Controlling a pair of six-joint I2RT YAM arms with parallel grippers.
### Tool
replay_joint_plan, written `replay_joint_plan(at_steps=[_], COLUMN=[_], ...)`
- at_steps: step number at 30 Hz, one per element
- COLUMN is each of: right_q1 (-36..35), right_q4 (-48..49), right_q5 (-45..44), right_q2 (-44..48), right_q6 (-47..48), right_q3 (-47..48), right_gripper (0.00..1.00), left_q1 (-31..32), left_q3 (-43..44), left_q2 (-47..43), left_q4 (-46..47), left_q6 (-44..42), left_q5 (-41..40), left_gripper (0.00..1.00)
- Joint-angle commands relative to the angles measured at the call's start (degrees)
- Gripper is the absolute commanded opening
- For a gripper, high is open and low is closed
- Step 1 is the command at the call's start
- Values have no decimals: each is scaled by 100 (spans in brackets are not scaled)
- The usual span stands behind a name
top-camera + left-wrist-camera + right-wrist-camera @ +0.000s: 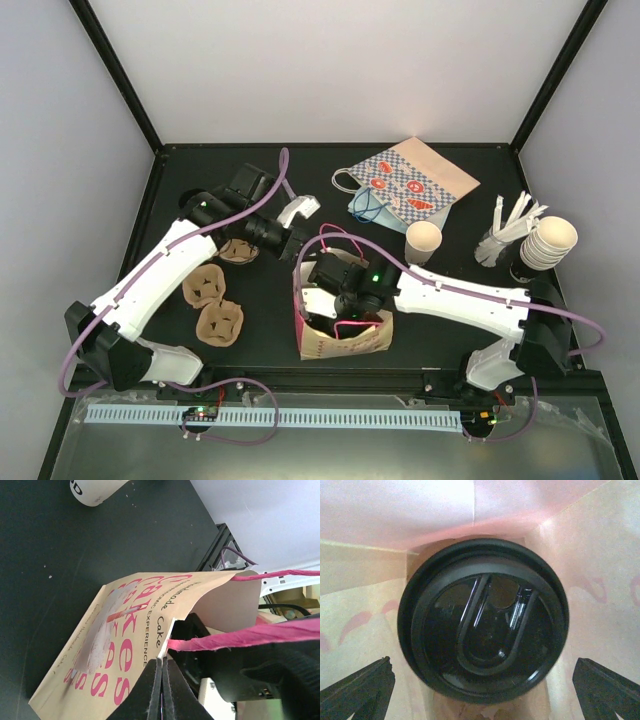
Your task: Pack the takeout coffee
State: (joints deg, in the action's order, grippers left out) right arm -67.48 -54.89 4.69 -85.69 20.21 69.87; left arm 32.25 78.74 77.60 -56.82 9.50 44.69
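The pink-printed paper bag (340, 338) stands open at the table's middle. My left gripper (291, 246) is shut on the bag's rim (172, 630), next to a pink handle (235, 640). Reaching down inside the bag, my right gripper (347, 318) is open. Its fingertips (360, 687) stand apart on both sides of a cup with a black lid (483, 625) at the bag's bottom, and they do not touch it. A small white paper cup with dark print (95, 490) stands lidless on the table behind and right of the bag.
A patterned paper bag (415, 183) lies flat at the back. A stack of nested cream cups (548, 243) and a holder of white sticks (505, 228) stand at the right. Brown cardboard cup carriers (212, 302) lie at the left under my left arm.
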Motion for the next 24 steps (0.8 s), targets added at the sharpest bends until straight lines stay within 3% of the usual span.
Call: replay_joint_plan(at_steps=[1,24], right_q1=[-37,-37], right_q4=[-239,-58], right_q5=[128,-434], right_q2=[360,1484], right_q6=[-121,-492], right_q3=[202,913], right_gripper=[100,100], left_q1=[-40,44], left_q3=[328,172], left_q2=[-199,-678], left_q4=[-5,-25], left_q6=[-138,-434], left_q5=[-102,-556], left_gripper=[1,2])
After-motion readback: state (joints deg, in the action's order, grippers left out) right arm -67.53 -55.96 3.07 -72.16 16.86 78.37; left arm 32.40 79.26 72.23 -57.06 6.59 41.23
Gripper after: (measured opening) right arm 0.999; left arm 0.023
